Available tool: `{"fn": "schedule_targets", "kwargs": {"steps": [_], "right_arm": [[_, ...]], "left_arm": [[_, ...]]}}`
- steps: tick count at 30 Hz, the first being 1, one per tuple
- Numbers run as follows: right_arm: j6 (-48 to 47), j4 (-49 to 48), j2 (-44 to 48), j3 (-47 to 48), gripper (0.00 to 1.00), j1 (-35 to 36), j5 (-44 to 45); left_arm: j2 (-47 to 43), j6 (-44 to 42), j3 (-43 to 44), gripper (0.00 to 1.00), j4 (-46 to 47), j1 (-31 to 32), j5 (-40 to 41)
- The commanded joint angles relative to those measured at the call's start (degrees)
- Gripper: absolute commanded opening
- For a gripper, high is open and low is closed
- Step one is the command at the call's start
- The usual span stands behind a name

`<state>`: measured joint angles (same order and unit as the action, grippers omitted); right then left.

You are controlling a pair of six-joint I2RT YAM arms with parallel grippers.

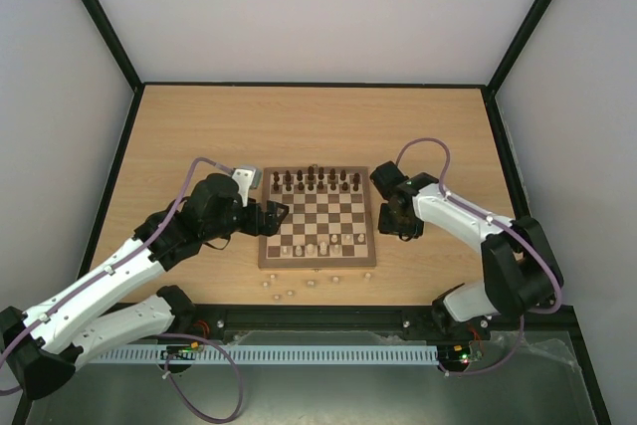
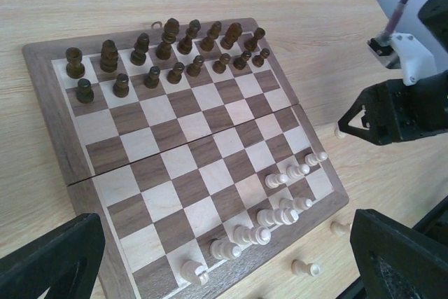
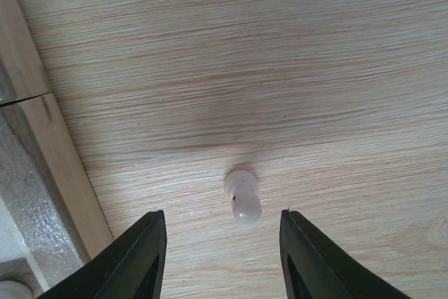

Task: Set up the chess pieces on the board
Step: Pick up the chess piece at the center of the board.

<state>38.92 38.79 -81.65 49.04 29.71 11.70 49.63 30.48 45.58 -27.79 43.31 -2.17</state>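
Pale pawn [image 3: 242, 198] on worktop [image 3: 294, 68] sits centred between right gripper [image 3: 220, 232] released jaws, head toward wrist. Left gripper [image 1: 271, 216] wide open, well apart.

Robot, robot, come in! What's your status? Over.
Left tool open, above the board's left edge. Right tool open over a pale pawn lying on the table, not gripped. Nothing blocking it.

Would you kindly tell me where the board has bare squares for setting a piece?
On the board, the middle rows between the dark pieces and the pale pieces are bare; the far two rows are crowded.
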Motion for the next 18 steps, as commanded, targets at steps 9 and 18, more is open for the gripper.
{"fn": "schedule_targets", "kwargs": {"steps": [9,18], "right_arm": [[2.72,-1.44,-4.31,-2.86,0.42,-1.08,-1.49],[2.50,-1.89,-4.27,-2.98,0.28,-2.09,-1.33]], "left_arm": [[-0.81,-1.74,-0.02,0.99,1.25,-0.42,-3.69],[-0.61,-2.03,0.00,0.99,1.20,-0.42,-4.07]]}}
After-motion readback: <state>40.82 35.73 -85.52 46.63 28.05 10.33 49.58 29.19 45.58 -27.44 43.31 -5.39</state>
